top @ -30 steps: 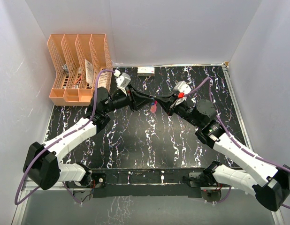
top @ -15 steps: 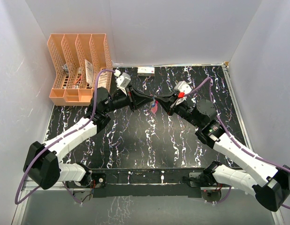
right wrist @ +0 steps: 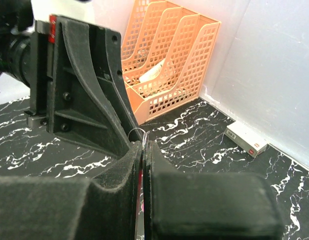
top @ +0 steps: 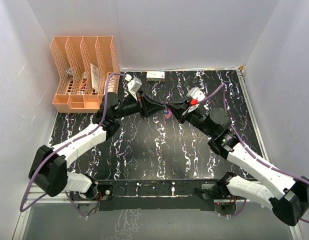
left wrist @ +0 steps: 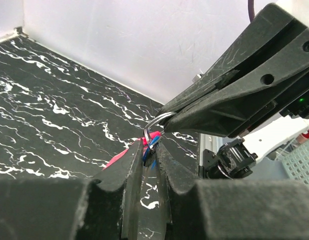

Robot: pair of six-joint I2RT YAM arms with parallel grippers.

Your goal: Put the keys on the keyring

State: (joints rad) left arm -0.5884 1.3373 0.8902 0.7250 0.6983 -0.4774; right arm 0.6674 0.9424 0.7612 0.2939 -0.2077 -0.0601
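Both grippers meet tip to tip above the middle of the table. My right gripper [right wrist: 143, 145] is shut on the keyring, whose thin wire ring [right wrist: 136, 131] sticks out past its fingertips. From the left wrist, the ring [left wrist: 153, 124] curves out of the right gripper [left wrist: 167, 115], and its red strap [left wrist: 117, 159] hangs below. My left gripper [left wrist: 150, 146] is nearly closed around a blue key [left wrist: 153, 142] right at the ring. From above, the left gripper [top: 163, 107] and right gripper [top: 171, 108] almost touch, with the red strap [top: 167, 114] under them.
An orange file rack [top: 84, 70] holding a few items stands at the back left, also in the right wrist view [right wrist: 169, 55]. A small white box [top: 155, 75] lies against the back wall. White walls close in the black marbled table [top: 154, 150].
My left gripper has barely moved, staying next to the right gripper's tips. The red strap hung plainly between them before and still hangs in plain view just under the tips. The right arm barely moved.
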